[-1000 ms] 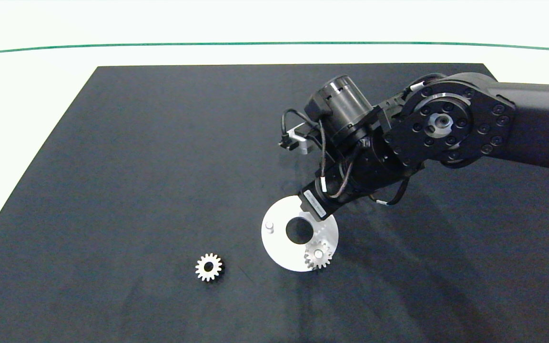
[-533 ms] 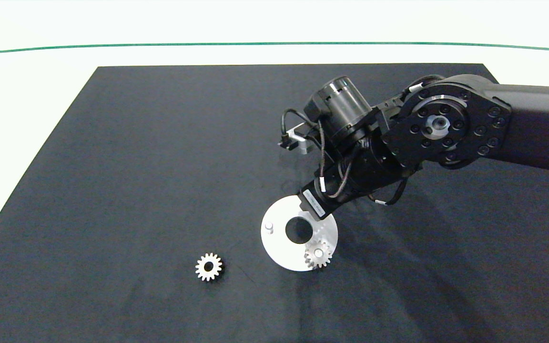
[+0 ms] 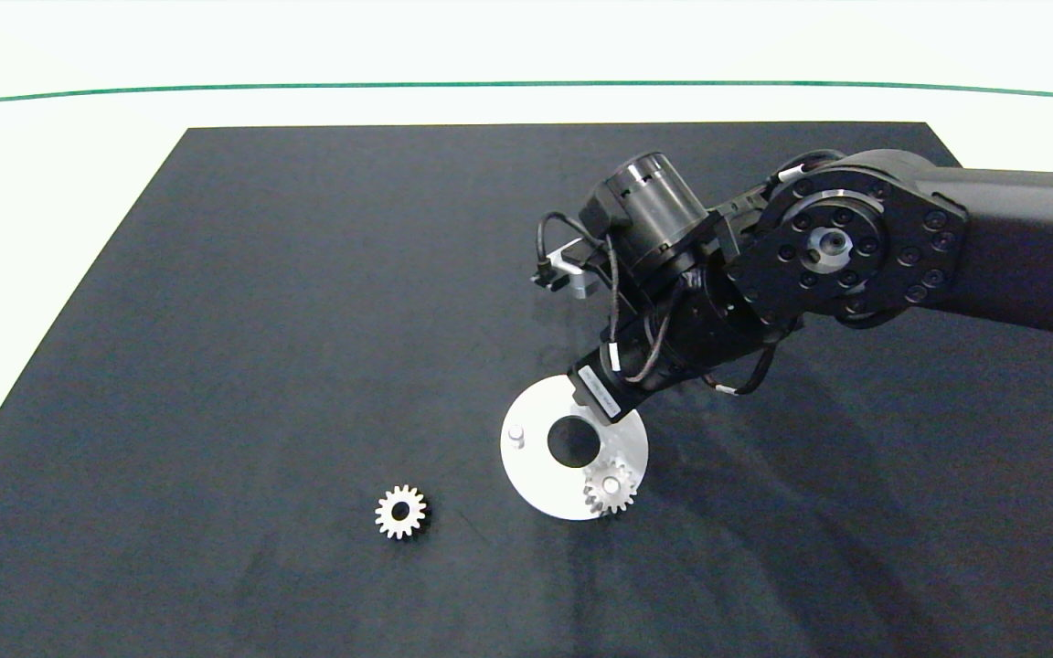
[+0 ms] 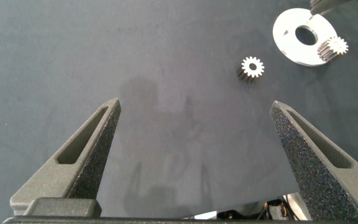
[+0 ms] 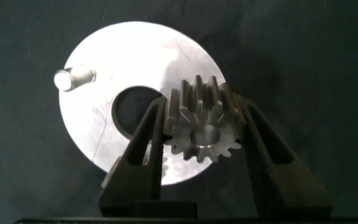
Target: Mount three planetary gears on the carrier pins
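Note:
The white disc [image 3: 536,475] lies on the mat with one planetary gear [image 3: 610,487] seated on its near-right carrier pin. A bare carrier pin [image 3: 515,434] stands at the disc's left. A loose gear [image 3: 400,512] lies on the mat to the left of the disc. My right arm [image 3: 673,302] hangs over the disc's far right part. In the right wrist view, my right gripper [image 5: 201,107] is shut on another gear [image 5: 204,130] just above the disc [image 5: 123,56], well away from the bare pin [image 5: 73,78]. My left gripper [image 4: 194,115] stands open over bare mat, far from the parts.
A black mat [image 3: 261,320] covers the white table, and all the parts lie in its near middle. In the left wrist view the loose gear [image 4: 252,66] and the disc [image 4: 288,31] show far off.
The right arm's upper joints have drifted slightly left. The gripper stays over the disc with its gear. The disc, the seated gear and the loose gear have not moved.

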Action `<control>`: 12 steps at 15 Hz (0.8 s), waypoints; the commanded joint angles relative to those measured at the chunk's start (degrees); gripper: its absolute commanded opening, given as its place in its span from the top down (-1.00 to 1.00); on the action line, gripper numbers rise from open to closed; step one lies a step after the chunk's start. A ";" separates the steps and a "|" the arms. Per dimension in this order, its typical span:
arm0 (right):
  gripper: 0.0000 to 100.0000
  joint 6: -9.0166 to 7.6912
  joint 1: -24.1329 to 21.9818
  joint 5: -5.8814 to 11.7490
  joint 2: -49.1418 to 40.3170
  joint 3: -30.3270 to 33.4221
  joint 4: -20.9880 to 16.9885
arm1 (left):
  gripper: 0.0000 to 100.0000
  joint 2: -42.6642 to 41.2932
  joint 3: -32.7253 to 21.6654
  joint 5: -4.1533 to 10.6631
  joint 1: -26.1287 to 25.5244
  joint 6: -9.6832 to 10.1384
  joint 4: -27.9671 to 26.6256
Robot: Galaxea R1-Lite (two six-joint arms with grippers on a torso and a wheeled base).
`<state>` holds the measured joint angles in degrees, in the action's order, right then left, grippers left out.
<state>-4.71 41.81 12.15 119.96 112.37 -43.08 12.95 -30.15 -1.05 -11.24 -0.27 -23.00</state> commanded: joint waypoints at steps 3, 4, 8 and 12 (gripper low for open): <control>0.68 -0.04 -0.15 0.33 0.45 0.04 -0.25 | -1.00 0.06 0.00 -0.01 -0.10 0.00 -0.11; 0.68 -0.04 -0.07 0.33 0.45 0.13 -0.25 | -1.00 0.06 0.09 -0.01 -0.10 0.00 -0.11; 0.68 -0.13 -0.07 0.50 0.02 -0.05 -0.25 | -1.00 -0.03 0.00 -0.01 -0.10 0.00 -0.11; 0.68 -0.48 -0.07 1.38 -1.30 0.13 -0.34 | -1.00 -0.03 0.00 -0.01 -0.01 0.00 -0.02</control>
<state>-5.12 41.67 13.49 119.52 112.48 -43.33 12.92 -30.15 -1.04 -11.30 -0.27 -22.93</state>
